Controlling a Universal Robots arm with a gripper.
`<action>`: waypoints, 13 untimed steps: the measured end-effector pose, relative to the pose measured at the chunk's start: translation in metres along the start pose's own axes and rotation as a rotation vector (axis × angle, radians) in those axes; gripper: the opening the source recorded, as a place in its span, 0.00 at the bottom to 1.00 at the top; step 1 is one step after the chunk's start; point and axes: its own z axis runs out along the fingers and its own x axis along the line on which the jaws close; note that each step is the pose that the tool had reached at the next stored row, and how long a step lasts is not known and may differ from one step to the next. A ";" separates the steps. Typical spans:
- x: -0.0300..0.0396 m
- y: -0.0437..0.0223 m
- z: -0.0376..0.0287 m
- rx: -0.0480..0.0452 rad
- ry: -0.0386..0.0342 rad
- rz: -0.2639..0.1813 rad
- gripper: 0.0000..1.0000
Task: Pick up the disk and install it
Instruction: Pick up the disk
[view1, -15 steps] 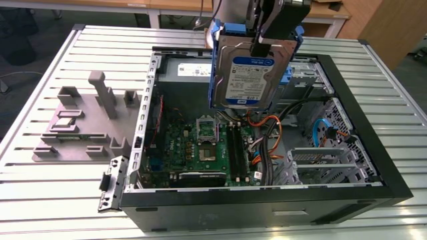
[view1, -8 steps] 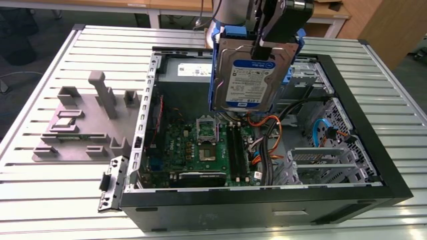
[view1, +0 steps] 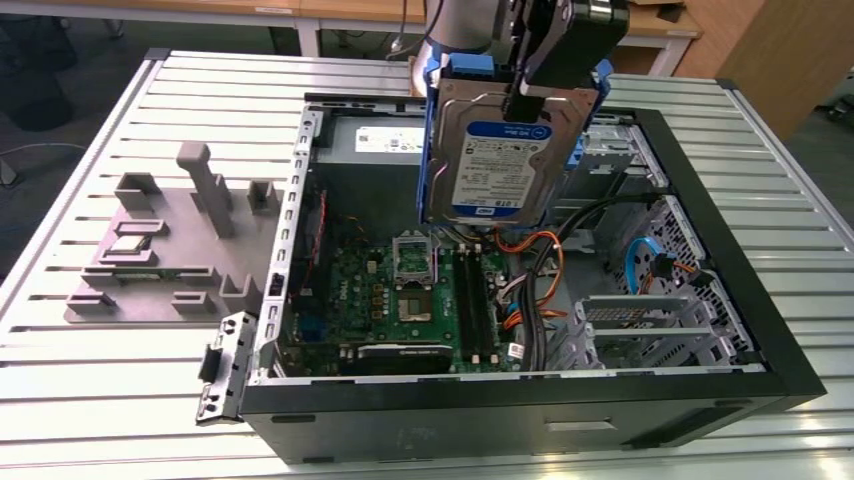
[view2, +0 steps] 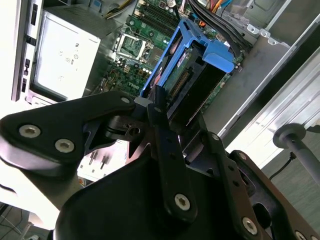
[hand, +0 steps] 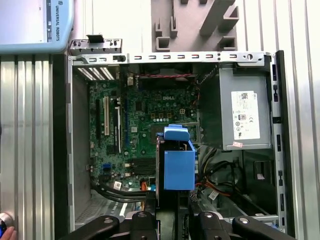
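Two black fingers of the gripper are closed flat against the faces of the disk, pinching the drive by its upper end so that it hangs upright, label toward the exterior camera and blue frame around its edges.

Pickup is done; installation is not. The disk is in the air above the open computer case, over the back part of the motherboard, and in the exterior view its lower edge appears to hang clear of the board and the cables, though the angle makes that hard to confirm. In the first wrist view the drive is seen edge-on, its blue frame over the middle of the case.

Inside the case lie the green motherboard with its bare processor socket, the grey power supply with a white sticker against one wall, a tangle of orange, black and blue cables, and a metal drive cage toward the exterior view's right, apart from the disk.

Outside, on the slatted metal table at the exterior view's left, sits a grey fixture holding a few small parts.
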 end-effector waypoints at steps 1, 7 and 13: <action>0.0009 0.0000 0.0000 0.0000 0.0000 0.000 0.35; 0.0070 -0.0004 -0.0003 0.0000 0.0000 0.000 0.35; 0.0075 -0.0005 -0.0003 0.0000 -0.0001 0.000 0.35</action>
